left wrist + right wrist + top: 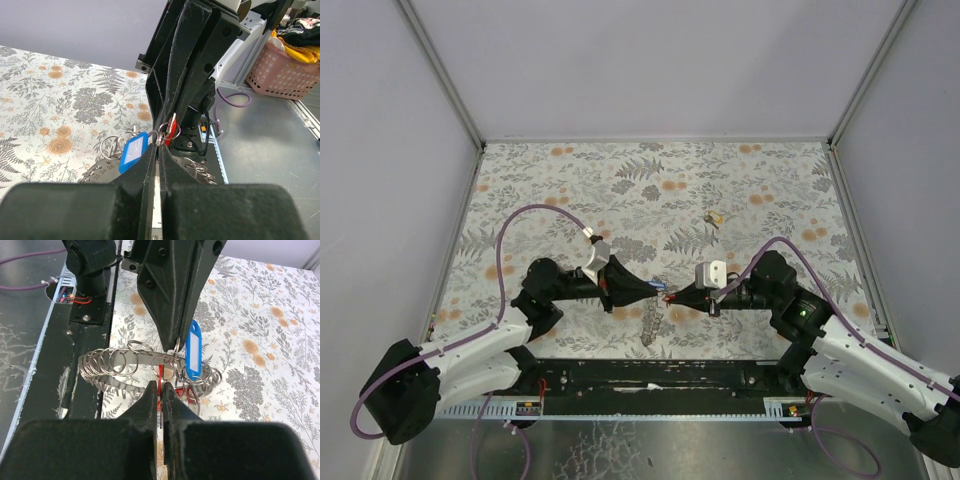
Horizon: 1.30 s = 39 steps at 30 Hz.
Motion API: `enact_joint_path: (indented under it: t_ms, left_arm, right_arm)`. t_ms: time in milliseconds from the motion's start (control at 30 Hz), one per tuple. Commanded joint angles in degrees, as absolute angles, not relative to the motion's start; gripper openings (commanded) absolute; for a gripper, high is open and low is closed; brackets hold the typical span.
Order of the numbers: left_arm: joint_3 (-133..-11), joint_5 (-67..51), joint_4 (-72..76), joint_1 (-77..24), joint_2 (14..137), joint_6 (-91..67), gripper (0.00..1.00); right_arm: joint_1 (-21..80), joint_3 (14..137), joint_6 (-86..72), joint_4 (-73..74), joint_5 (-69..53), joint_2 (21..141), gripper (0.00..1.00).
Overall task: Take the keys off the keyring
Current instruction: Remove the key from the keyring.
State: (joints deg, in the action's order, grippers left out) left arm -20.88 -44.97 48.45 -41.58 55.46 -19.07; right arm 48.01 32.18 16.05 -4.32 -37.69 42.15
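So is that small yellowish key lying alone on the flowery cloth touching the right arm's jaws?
Apart. The top view shows the small yellowish key lying alone, with a stretch of floral cloth between it and the jaws of the right arm.

No readable text, brand or number anywhere; blue key tag (pixel 133 152) window: nothing legible.

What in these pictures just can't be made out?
Top view: the blue tag is only a speck, its details too small.
Left wrist view: the red tag is mostly hidden behind the right end effector.
Top view: the small yellowish object farther back is too tiny to identify.
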Motion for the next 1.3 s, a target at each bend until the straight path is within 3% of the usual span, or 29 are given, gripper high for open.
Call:
enact_joint_path:
  t_ms: [0, 433, 833, 1267]
  left_arm:
    - [-22.7, -42.7, 46.7, -41.1, 53.8, -16.4, 0.00]
    - [-23.8, -44.1, 44.6, -41.3, 54.9, -15.3, 0.00]
    - [-27.3, -35.5, 32.1, -41.9, 53.7, -10.3, 0.00]
    - [-31.6, -33.2, 19.5, -43.9, 55.6, -5.0, 0.00]
  right_arm:
    - [48.3, 36.1, 19.4, -3.0, -37.2, 40.9, 0.00]
    - [48.3, 37.2, 25.1, -2.4, -35.7, 41.8, 0.00]
    - [48.3, 38.2, 34.1, 4.6, -39.8, 41.9, 0.00]
    - [48.3, 38.8, 32.8, 1.5, -33.8, 43.6, 0.00]
